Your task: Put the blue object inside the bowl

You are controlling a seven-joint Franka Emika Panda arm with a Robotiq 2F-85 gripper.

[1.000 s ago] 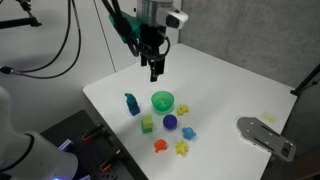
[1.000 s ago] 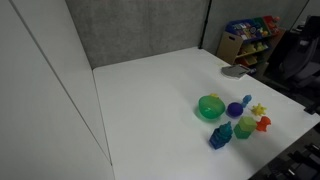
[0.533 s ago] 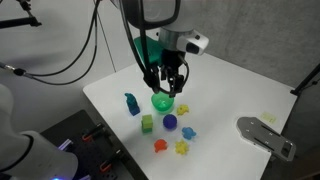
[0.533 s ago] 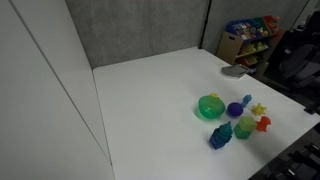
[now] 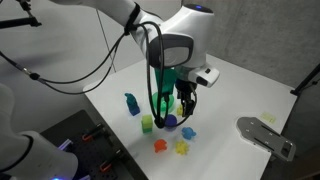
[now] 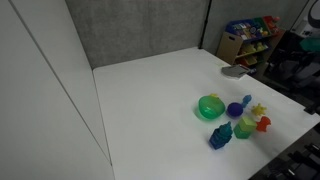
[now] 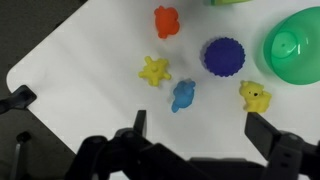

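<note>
Wrist view: the gripper [image 7: 196, 122] enters from the bottom of the frame with its two dark jaws spread wide, holding nothing. The blue object [image 7: 183, 96], a small light-blue knobbly piece, lies flat on the white bench [image 7: 90, 60] just ahead of the gap between the jaws. It sits nearer the jaw on the side of the bench's visible corner, and neither jaw touches it. Just beside it, toward that corner, is a yellow star piece [image 7: 154, 71]. Beyond it lie a purple ball [image 7: 224, 56] and, farther off, an orange piece [image 7: 166, 20]. The bowl [image 7: 295, 45], bright green and cut off by the frame, sits well apart from the blue object on the far side of the ball. A second small yellow piece [image 7: 255, 97] lies near the bowl's rim.

In an exterior view the arm bends over the toy cluster, with the gripper [image 5: 186, 108] well above the bench. A dark blue upright object [image 5: 131, 104] and a green cube [image 5: 147, 123] stand clear of it.

In an exterior view without the arm, the blue object [image 6: 247, 99] lies near the ball, with the bowl [image 6: 210, 107] beyond it. The whole cluster sits toward one corner of the bench. Colourful packages [image 6: 248, 28] fill a shelf behind; their printing is too small to read.
</note>
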